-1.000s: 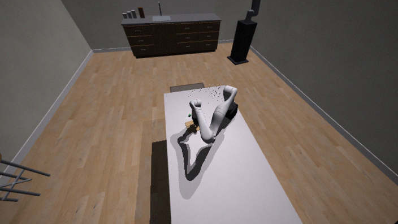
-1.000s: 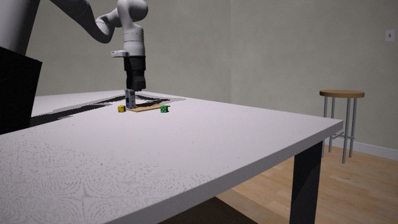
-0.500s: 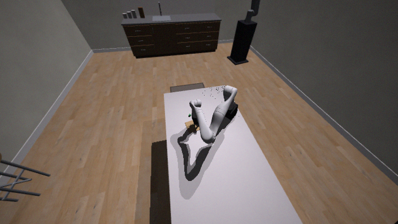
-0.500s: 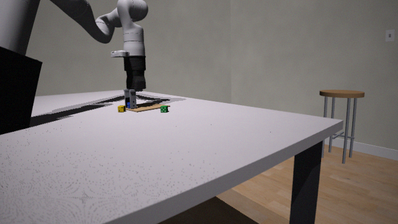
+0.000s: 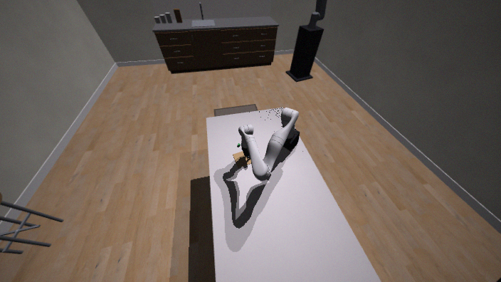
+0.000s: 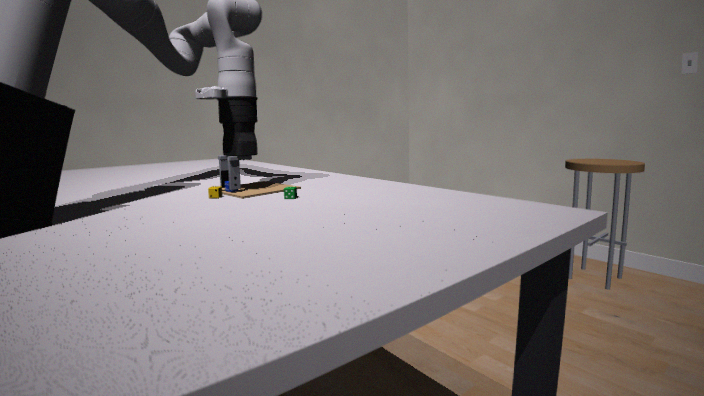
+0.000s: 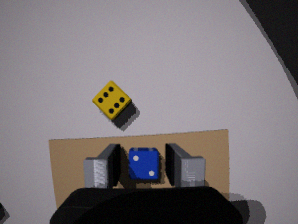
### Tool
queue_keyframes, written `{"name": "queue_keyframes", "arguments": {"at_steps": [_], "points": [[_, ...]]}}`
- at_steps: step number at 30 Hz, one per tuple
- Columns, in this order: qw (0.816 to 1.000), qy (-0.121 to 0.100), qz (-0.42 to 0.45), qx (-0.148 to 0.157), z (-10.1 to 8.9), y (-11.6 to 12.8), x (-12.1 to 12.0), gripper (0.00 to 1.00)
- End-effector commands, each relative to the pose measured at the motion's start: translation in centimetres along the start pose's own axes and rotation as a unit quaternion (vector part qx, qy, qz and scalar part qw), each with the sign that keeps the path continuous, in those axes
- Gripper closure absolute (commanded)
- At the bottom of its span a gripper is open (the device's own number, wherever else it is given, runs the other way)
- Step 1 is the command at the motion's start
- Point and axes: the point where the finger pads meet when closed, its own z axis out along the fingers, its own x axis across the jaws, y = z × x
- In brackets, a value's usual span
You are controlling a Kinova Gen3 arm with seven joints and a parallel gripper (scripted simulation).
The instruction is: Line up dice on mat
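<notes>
A tan mat (image 7: 140,163) lies flat on the white table; it also shows in the exterior view (image 6: 259,190). My gripper (image 7: 142,158) points straight down over the mat and is open. A blue die (image 7: 144,163) rests on the mat between the fingers, with a small gap on each side; it shows in the exterior view too (image 6: 227,184). A yellow die (image 7: 112,99) (image 6: 214,192) showing six sits on the bare table just off the mat's edge. A green die (image 6: 290,192) sits by the mat's other end, seemingly off it.
The arm's dark base (image 6: 28,163) stands at the left of the table. The table's short edge (image 6: 415,288) runs near the camera. A stool (image 6: 604,215) stands on the floor beyond the table.
</notes>
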Motion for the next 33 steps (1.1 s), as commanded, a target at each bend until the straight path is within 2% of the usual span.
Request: {"name": "queue_keyframes", "arguments": {"at_steps": [1,4,14,18,27,28,33], "points": [[1.000,0.000,0.001,-0.003,-0.8,0.2,0.0,0.30],[1.000,0.000,0.001,-0.003,-1.2,0.2,0.0,0.30],[1.000,0.000,0.001,-0.003,-6.4,0.2,0.0,0.30],[1.000,0.000,0.001,-0.003,-7.9,0.2,0.0,0.30],[1.000,0.000,0.001,-0.003,-8.6,0.2,0.0,0.30],[1.000,0.000,0.001,-0.003,-8.6,0.2,0.0,0.00],[1.000,0.000,0.001,-0.003,-8.6,0.2,0.0,0.00]]}}
